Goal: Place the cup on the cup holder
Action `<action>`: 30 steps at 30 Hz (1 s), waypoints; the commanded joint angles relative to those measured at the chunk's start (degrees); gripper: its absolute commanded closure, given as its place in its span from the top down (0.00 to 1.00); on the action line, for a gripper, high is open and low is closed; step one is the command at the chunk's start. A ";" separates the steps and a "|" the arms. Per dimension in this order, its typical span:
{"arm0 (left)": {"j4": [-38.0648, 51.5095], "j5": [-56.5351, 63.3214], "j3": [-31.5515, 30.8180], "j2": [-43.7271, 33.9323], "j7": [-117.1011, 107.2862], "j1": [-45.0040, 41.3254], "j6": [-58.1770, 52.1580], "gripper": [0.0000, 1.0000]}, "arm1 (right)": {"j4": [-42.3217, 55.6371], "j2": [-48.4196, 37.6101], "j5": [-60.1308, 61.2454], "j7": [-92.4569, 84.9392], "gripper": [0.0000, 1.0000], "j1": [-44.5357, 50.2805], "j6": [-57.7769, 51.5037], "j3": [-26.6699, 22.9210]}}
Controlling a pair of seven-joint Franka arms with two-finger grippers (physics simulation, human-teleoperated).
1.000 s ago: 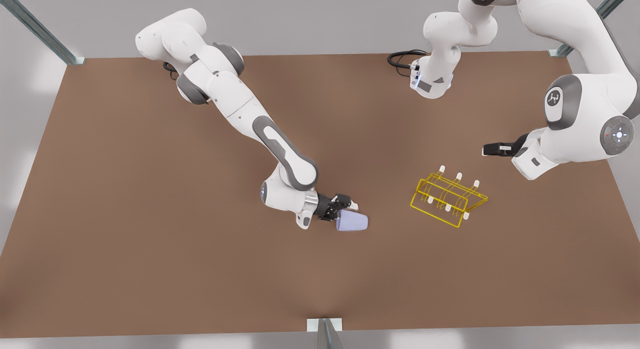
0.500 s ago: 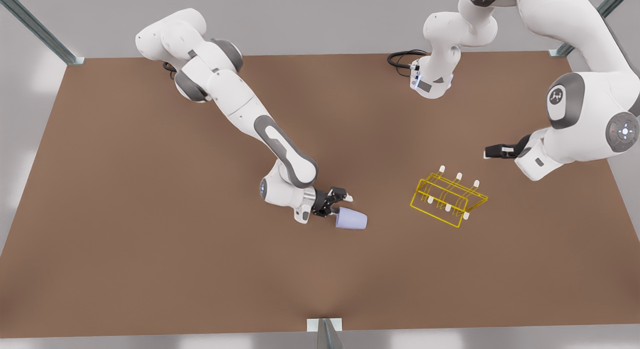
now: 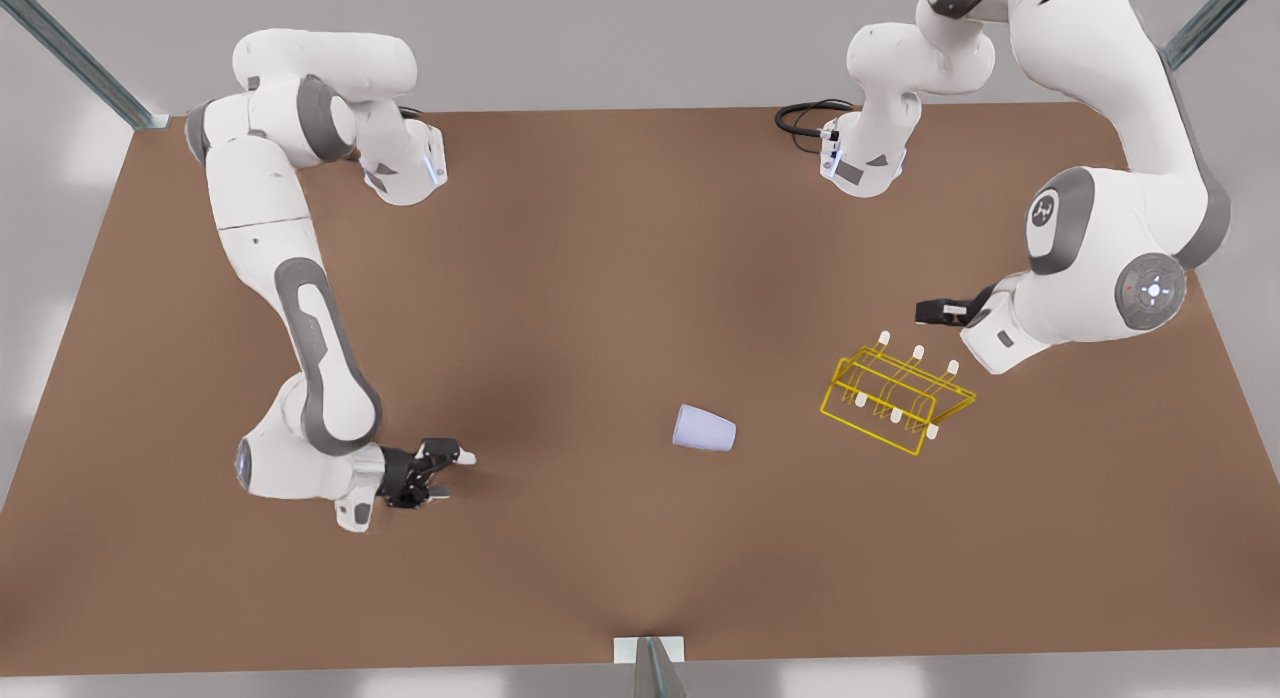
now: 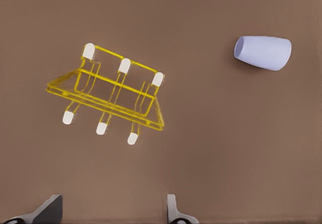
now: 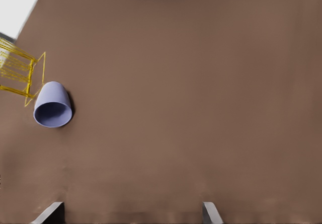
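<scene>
The pale lavender cup (image 3: 704,429) lies on its side on the brown table (image 3: 560,278), held by nothing. It also appears as the cup (image 4: 263,52) and, open mouth toward the camera, the cup (image 5: 53,112). The yellow wire cup holder (image 3: 897,393) stands to the cup's right in the front view, pegs up, and shows as the cup holder (image 4: 108,95) and the cup holder (image 5: 17,73). My right gripper (image 3: 445,470) is open, low over the table, far left of the cup; its fingertips (image 5: 50,211) are spread. My left gripper (image 3: 922,311) is open just behind the holder, fingertips (image 4: 173,211) apart.
A black cable (image 3: 805,113) coils beside the arm base (image 3: 865,163) at the table's far edge. A metal bracket (image 3: 648,653) sits at the middle of the near edge. Bare table lies between cup and right gripper.
My right gripper let go of the cup and pulled far away toward the front view's left. The cup stays lying where it was. My left gripper shifted slightly toward the holder.
</scene>
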 commanded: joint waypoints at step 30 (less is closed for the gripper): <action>2.01 0.62 -4.77 29.07 -122.14 -17.05 46.59 1.00 | 3.99 -28.52 -44.95 49.18 1.00 8.44 -43.23 -1.72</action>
